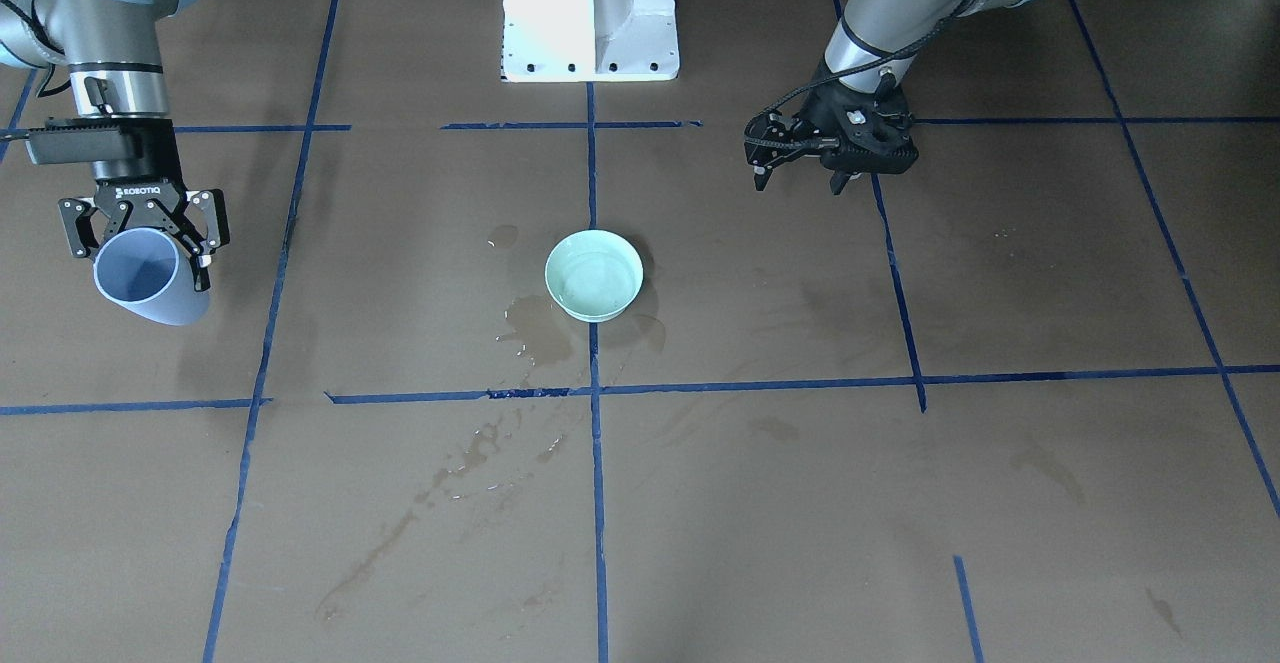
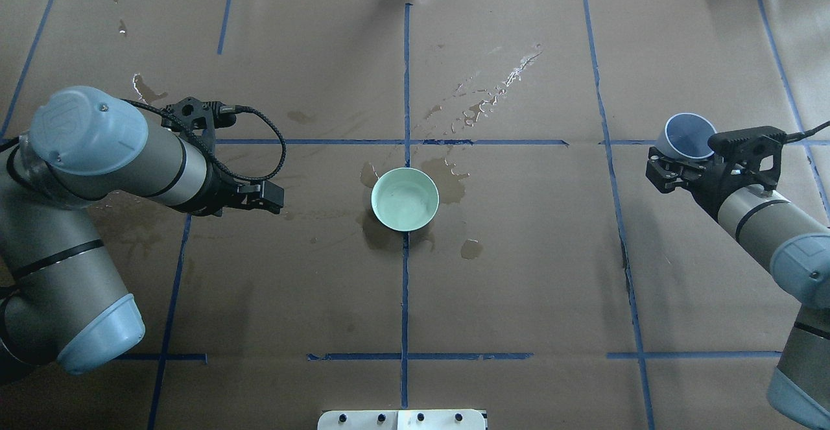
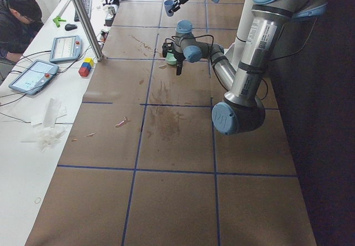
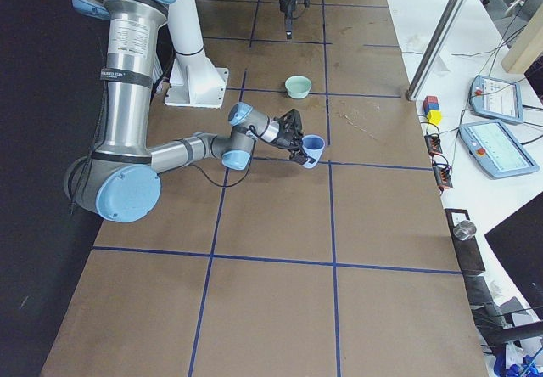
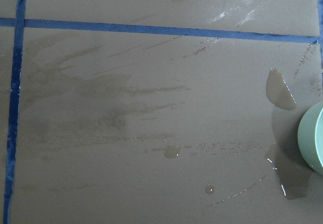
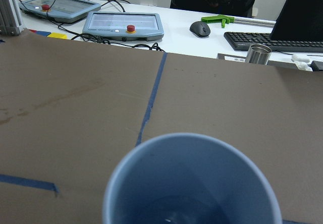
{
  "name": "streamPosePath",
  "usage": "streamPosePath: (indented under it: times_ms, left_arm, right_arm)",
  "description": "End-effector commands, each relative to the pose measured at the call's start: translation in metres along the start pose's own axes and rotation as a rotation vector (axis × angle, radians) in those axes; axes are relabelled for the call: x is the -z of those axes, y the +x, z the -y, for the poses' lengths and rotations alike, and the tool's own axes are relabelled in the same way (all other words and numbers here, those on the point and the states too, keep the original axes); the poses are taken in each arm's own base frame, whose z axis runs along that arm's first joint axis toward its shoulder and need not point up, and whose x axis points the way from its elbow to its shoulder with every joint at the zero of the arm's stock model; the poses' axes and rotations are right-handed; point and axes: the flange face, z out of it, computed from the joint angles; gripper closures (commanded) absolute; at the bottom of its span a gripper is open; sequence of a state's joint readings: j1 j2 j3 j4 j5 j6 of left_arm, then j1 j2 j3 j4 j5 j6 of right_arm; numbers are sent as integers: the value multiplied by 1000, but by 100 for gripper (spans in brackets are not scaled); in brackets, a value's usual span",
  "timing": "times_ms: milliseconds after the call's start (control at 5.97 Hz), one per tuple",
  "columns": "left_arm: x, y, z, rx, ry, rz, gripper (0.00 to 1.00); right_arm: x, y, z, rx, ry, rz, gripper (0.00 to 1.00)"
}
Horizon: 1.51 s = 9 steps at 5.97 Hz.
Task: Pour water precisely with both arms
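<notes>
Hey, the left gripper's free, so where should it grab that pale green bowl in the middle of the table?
I'd pinch the wall of the round mint-green bowl at the rim nearest the open left gripper, coming straight down, one finger inside, one outside. It stands upright, open-topped and looks too wide to span; keep it level.

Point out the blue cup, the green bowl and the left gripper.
blue cup (image 1: 172, 301), exterior front-facing view, on its outer wall.
green bowl (image 1: 597, 311), exterior front-facing view, on its near outer wall.
left gripper (image 1: 799, 183), exterior front-facing view, midway between its open fingertips.
</notes>
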<state>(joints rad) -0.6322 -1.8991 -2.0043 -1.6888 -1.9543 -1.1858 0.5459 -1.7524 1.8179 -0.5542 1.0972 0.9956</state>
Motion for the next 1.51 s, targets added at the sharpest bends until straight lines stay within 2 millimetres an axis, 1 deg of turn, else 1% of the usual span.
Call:
streamPosePath:
  times_ms: [0, 167, 335, 502, 670, 837, 1004, 1172, 1339]
  left_arm:
    - [-1, 0, 0, 0, 0, 1, 0]
    - [-1, 0, 0, 0, 0, 1, 0]
    - [0, 1, 0, -2, -1, -2, 0]
    - [-2, 0, -1, -2, -3, 0, 0]
    - [-1, 1, -1, -2, -2, -1, 0]
    - [-2, 0, -1, -2, -3, 0, 0]
    - [-2, 0, -1, -2, -3, 0, 0]
    - [-2, 0, -1, -2, -3, 0, 0]
    - [-3, 0, -1, 0, -3, 2, 0]
  right_arm:
    - [-1, 44, -28, -5, -2, -6, 100]
    - [-11, 67, -50, -14, 0, -7, 100]
    - [-15, 79, -59, -17, 3, -5, 100]
    - [-17, 85, -65, -10, -5, -14, 100]
    - [-21, 94, -73, -2, -14, -26, 97]
    - [-22, 94, -74, -2, -15, -25, 74]
    - [-21, 94, -73, -3, -15, -24, 62]
    - [-21, 93, -73, -3, -14, -23, 24]
    - [-20, 91, -71, -6, -11, -18, 0]
